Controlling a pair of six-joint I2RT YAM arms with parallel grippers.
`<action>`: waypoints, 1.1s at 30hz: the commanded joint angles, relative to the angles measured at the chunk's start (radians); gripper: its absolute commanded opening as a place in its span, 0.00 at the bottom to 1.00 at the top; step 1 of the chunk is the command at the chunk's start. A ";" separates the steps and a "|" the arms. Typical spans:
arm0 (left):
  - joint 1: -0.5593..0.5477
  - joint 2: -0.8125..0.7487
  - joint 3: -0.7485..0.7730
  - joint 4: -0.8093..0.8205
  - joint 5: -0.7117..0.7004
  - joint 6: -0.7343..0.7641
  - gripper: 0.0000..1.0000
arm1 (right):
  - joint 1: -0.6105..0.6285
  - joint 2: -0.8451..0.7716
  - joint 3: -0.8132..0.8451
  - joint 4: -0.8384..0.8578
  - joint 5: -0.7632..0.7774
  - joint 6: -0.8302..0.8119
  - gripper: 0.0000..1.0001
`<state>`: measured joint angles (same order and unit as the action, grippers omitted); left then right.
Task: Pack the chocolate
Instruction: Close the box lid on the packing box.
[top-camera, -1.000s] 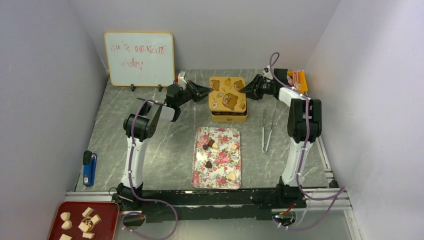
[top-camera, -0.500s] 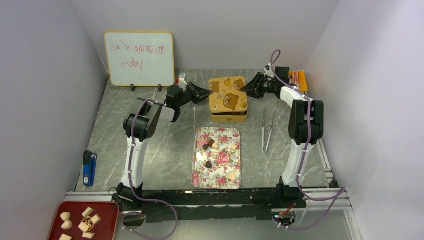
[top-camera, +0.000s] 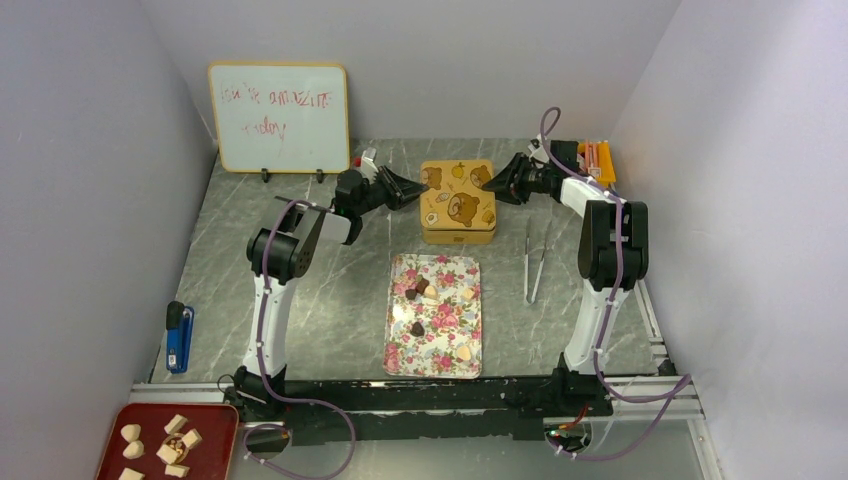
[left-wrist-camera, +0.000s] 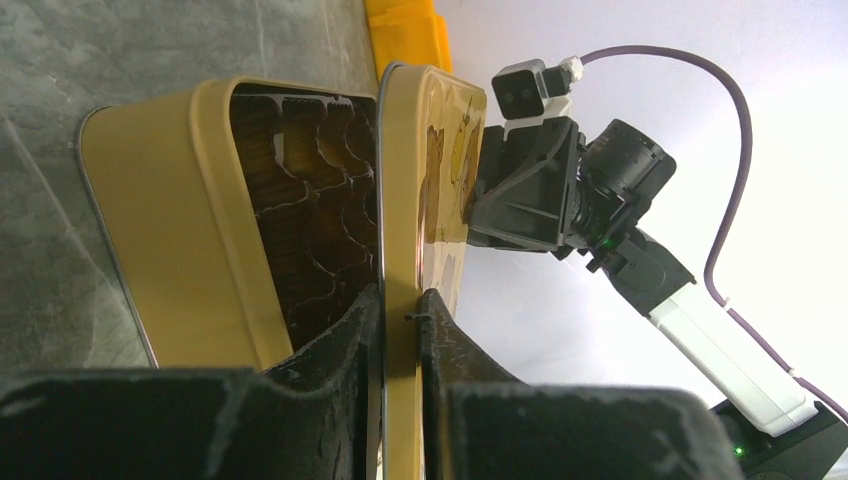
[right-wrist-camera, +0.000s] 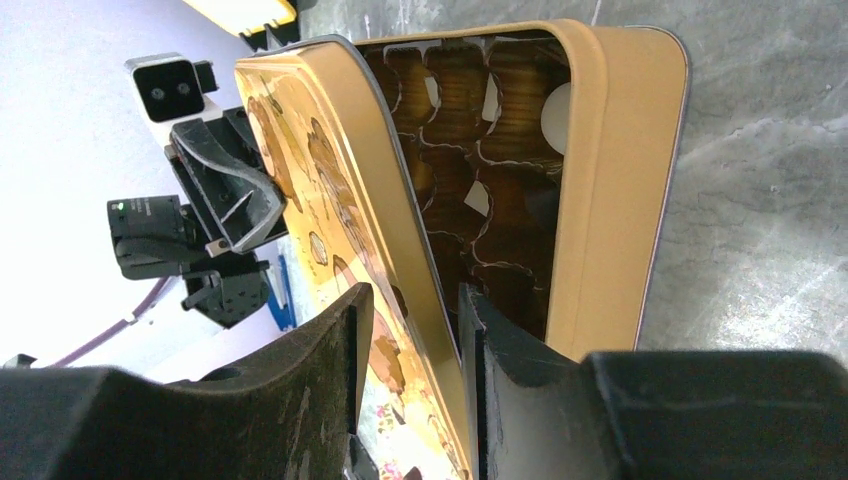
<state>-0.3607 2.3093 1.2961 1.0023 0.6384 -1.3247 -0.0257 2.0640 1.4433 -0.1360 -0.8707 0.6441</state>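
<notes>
Several small brown and tan chocolates (top-camera: 417, 291) lie on the floral tray (top-camera: 440, 345) at mid-table. Behind it stands the yellow tin box (top-camera: 458, 236). Its bear-printed lid (top-camera: 458, 193) is held just above it. My left gripper (top-camera: 412, 187) is shut on the lid's left edge (left-wrist-camera: 400, 200). My right gripper (top-camera: 497, 183) is shut on the lid's right edge (right-wrist-camera: 330, 200). Under the raised lid, the wrist views show the box (left-wrist-camera: 200, 230) with a brown cupped liner. A pale round piece (right-wrist-camera: 556, 115) sits in one cup.
Metal tweezers (top-camera: 533, 262) lie right of the tray. A whiteboard (top-camera: 280, 117) leans on the back wall and an orange object (top-camera: 598, 160) sits at the back right. A blue tool (top-camera: 178, 337) lies at the left. A red tray (top-camera: 210, 420) of beige chunks sits at the near-left corner.
The lid, skewed over the box a second ago, has turned to sit square above it. Both grippers shifted slightly with it and kept their hold.
</notes>
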 joint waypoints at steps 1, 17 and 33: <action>-0.044 -0.056 -0.006 -0.034 0.042 0.054 0.05 | 0.013 -0.079 -0.002 0.032 -0.059 -0.004 0.40; -0.061 -0.070 -0.003 -0.078 0.030 0.083 0.05 | -0.003 -0.071 -0.041 0.078 -0.071 0.008 0.40; -0.064 -0.058 0.022 -0.092 0.022 0.087 0.05 | -0.005 -0.015 0.010 0.115 -0.085 0.044 0.40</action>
<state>-0.3840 2.2864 1.2964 0.9352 0.6281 -1.2888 -0.0456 2.0605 1.3922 -0.1040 -0.8722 0.6495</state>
